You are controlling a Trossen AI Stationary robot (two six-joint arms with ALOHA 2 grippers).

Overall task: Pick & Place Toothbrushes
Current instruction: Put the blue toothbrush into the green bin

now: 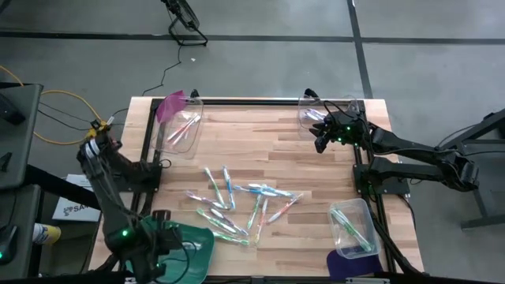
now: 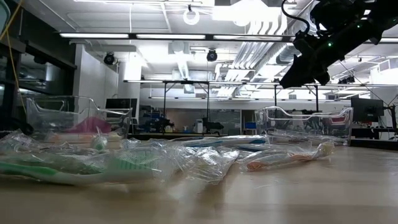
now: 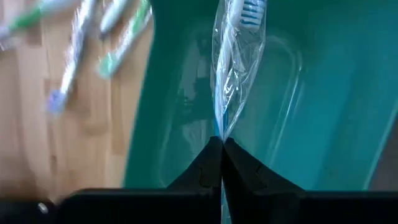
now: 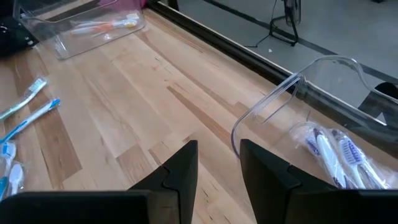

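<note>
Pinched between the pressed-together fingers of the left gripper [image 3: 221, 163] is a blue-bristled toothbrush [image 3: 231, 68] in clear crinkled wrap, hanging over a teal bin [image 3: 323, 93] at the table's near left corner. More wrapped toothbrushes [image 1: 237, 201] (white with green, blue and pink handles) lie scattered mid-table. The right gripper [image 4: 217, 165], fingers spread and empty, hovers beside a clear bin [image 4: 323, 118] holding purple-bristled brushes. No label is readable on the toothbrushes.
</note>
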